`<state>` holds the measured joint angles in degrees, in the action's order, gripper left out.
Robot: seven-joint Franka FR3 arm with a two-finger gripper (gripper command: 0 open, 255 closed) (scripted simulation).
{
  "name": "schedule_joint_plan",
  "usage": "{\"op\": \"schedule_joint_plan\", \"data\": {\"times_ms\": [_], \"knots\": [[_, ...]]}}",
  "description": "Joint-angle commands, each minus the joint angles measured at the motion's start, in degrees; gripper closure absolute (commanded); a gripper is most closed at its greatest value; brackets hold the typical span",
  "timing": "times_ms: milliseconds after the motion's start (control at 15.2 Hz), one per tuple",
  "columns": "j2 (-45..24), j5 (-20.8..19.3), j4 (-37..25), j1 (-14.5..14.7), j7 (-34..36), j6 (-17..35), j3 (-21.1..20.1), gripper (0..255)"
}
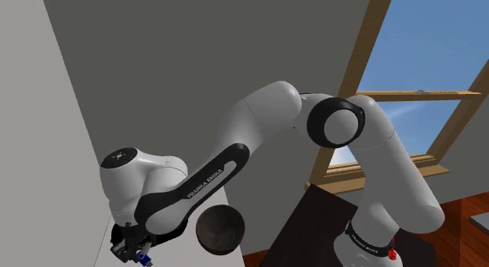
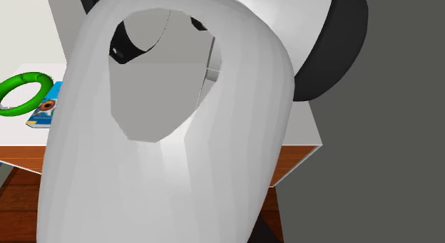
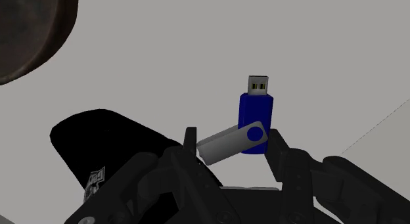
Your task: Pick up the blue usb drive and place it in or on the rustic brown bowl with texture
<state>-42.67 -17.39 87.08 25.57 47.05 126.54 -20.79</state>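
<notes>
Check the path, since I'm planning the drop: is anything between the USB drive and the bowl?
Nothing visible does. The USB drive is clasped in the hand, and only bare table lies between it and the bowl.

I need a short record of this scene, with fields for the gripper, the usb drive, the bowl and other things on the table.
gripper: black, fingers shut on the usb drive
usb drive: blue body, silver swivel cover, plug bare, clasped between the fingers
bowl: dark brown, beside the gripper, usb drive not in it
table: white
other things: green ring and blue card, touching, at the second exterior view's left
</notes>
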Motion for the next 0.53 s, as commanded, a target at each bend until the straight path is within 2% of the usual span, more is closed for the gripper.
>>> {"op": "schedule_joint_plan", "data": {"times_ms": [0,396,462], "knots": [[1.3,0.4,0.4,-0.3,-0.2,-0.9,-0.3,255],[3.5,1.2,-0.1,-0.7,-0.6,-3.5,-1.0,255],[5.7,1.5,3.5,-1.9,-1.0,-2.1,-1.2,255]]}}
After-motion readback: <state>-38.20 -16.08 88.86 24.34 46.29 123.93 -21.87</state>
